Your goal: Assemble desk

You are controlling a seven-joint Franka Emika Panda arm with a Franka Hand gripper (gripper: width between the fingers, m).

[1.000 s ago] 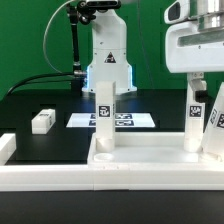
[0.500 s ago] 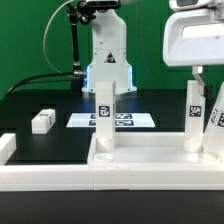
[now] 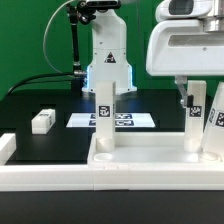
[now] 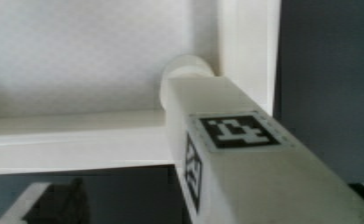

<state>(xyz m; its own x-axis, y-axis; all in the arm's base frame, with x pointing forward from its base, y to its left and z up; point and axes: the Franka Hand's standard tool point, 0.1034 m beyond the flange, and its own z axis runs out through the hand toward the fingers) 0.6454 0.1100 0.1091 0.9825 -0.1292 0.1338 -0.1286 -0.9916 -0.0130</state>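
Note:
The white tabletop panel [image 3: 150,158] lies at the front with its rim up. One leg post [image 3: 104,118] stands in its corner on the exterior view's left, a second [image 3: 196,120] stands on the right, and a third [image 3: 215,128] shows at the right edge. A fourth leg [image 3: 42,121] lies loose on the black table. My gripper [image 3: 194,98] hangs over the second post, with a dark finger [image 3: 183,96] beside it. In the wrist view the tagged post [image 4: 232,130] stands in the panel's corner [image 4: 90,90]. My gripper [image 4: 197,208] straddles it, seemingly open, with a finger [image 4: 46,200] apart from it.
The marker board [image 3: 125,120] lies flat at the middle back in front of the arm's base [image 3: 107,60]. A long white barrier wall [image 3: 20,160] runs along the front and the exterior view's left. Black cables hang at the back left.
My gripper has turned in place over the right post. The legs and the panel have not moved.

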